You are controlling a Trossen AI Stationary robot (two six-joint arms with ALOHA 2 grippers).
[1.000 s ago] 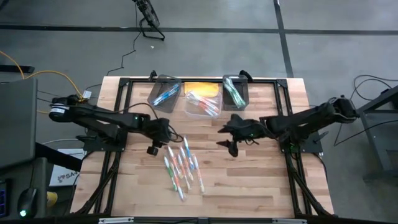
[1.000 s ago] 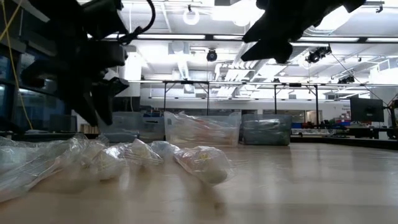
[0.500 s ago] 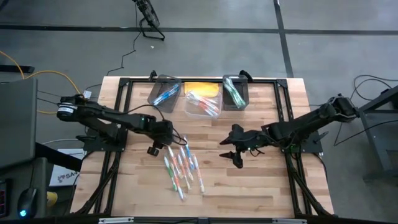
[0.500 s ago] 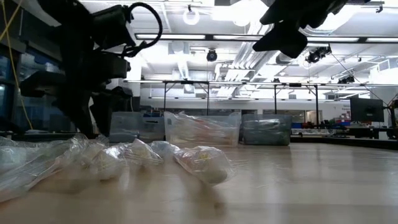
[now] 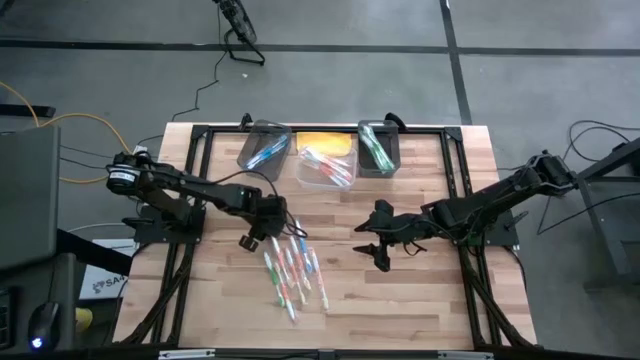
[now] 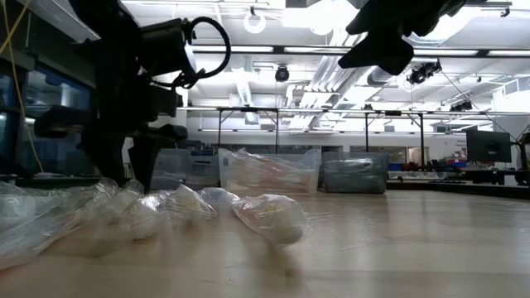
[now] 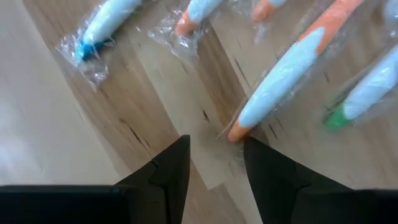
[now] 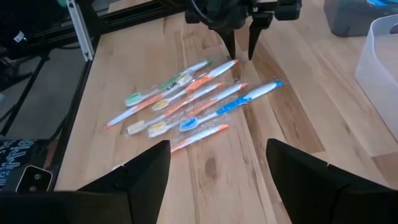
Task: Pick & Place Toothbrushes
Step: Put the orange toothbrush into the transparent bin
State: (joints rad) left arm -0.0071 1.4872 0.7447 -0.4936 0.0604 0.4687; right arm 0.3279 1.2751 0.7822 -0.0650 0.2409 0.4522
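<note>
Several wrapped toothbrushes (image 5: 292, 268) lie flat in a loose pile on the wooden table, left of its middle; the right wrist view shows the same toothbrushes (image 8: 186, 102). My left gripper (image 5: 278, 222) points down, open, over the far end of the pile. In its wrist view the left gripper (image 7: 214, 155) stands on either side of the orange tip of one white-and-orange toothbrush (image 7: 280, 74), without plain touch. My right gripper (image 5: 376, 247) hovers open, to the right of the pile, above bare wood.
Three bins stand in a row at the table's far edge: a dark one (image 5: 264, 150) with blue brushes, a clear one (image 5: 326, 166) with pink and orange ones, and a dark one (image 5: 378, 148) with green ones. Bare wood lies right of and behind the pile.
My left gripper has moved down, ending over the far end of the toothbrush pile. My right gripper has moved toward the near edge, then held still. The toothbrushes have not moved.
</note>
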